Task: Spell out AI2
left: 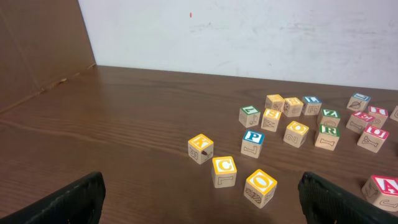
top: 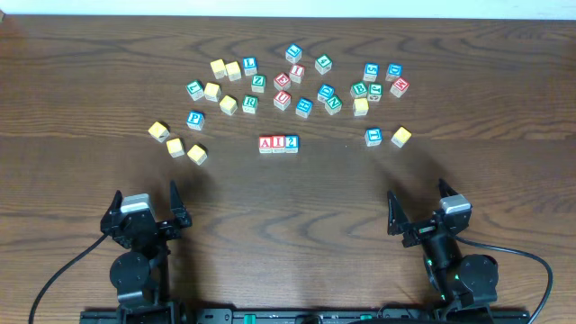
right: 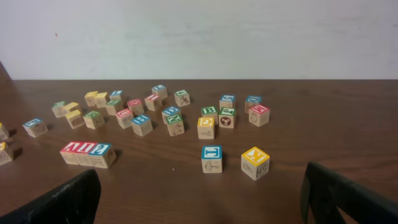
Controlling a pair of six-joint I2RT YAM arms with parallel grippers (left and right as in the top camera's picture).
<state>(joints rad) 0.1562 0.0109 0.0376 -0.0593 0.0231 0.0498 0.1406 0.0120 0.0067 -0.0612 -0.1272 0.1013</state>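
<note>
Row of A, I, 2 blocks is lying mid-table, blocks touching, just before scattered letter blocks; left gripper and right gripper are hovering spread wide, holding nothing.

Open table lies before the AI2 row; loose blocks crowd behind.

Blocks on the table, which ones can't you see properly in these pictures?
Overhead: letters on the scattered blocks behind the AI2 row are mostly too small to read.
Left wrist: the red A block is cut off by the right edge; its neighbours fall outside the frame.
Right wrist: a block at the left edge is cut off; the far letters are too small.
</note>
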